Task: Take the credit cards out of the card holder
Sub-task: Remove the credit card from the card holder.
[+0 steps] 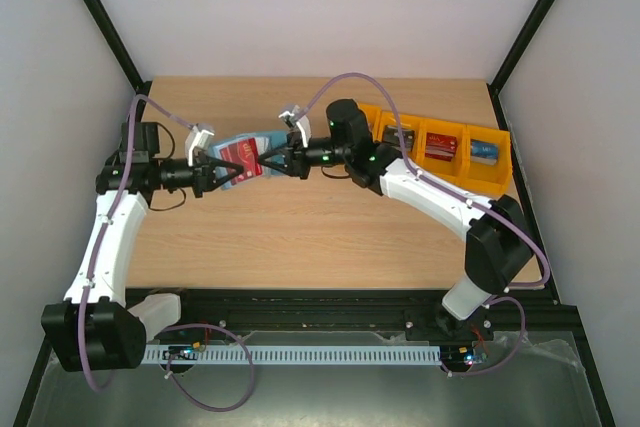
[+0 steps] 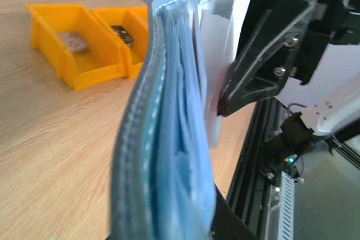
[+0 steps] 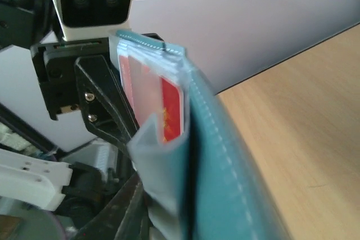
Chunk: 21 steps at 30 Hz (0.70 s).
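Observation:
The teal-blue card holder is held in the air between both grippers, above the far left of the table. A red credit card shows in it. My left gripper is shut on its left end, and my right gripper is opening at its right end. In the left wrist view the card holder fills the middle, with pale blue pockets and a right finger against its clear sleeve. In the right wrist view the red card sits in a pale pocket of the card holder.
A row of orange bins stands at the back right, holding a red card and a blue card. The left wrist view shows two bins with a grey card and a black card.

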Available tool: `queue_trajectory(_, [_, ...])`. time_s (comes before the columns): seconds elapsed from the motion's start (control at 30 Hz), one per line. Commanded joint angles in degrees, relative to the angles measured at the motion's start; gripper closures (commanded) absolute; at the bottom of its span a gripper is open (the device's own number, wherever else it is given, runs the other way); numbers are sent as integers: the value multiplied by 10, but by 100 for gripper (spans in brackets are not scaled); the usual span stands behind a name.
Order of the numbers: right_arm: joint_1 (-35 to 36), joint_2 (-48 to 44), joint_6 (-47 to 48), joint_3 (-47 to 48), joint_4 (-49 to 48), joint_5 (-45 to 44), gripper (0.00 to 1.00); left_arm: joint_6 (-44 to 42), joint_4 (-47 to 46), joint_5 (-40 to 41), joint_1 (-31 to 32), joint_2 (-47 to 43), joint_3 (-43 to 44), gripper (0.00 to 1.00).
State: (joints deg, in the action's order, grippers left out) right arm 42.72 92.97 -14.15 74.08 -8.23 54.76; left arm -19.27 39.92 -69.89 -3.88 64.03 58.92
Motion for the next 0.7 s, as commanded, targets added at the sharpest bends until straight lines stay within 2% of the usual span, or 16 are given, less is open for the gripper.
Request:
queue_trajectory(0.0, [-19,-26,-20,11,30,-129,71,69,-59,78,-8,-12,-7,98])
queue_trajectory(0.13, [-38,-23,-47,25,94,-323,69,127,-123,314,-2,-12,-27,98])
queue_trajectory(0.17, [-37,-25,-39,27,102,-335,67,128,-130,376,1,-10,-29,98])
queue_trajectory(0.23, [-27,-26,-23,31,113,-333,66,125,-135,444,6,-9,-29,98])
queue_trajectory(0.37, [30,-18,45,55,123,-274,69,123,-132,416,9,-12,-29,98])
queue_trajectory(0.43, [53,-8,62,68,108,-187,69,123,-132,400,13,-11,-31,98])
queue_trajectory(0.53, [62,12,-4,65,15,-105,72,123,-130,375,14,-8,-33,98])
queue_trajectory(0.6, [62,32,-55,63,-36,-93,76,119,-122,321,14,-9,-30,98])
queue_trajectory(0.67, [62,52,-74,74,-42,-108,80,112,-112,263,14,-10,-27,98])
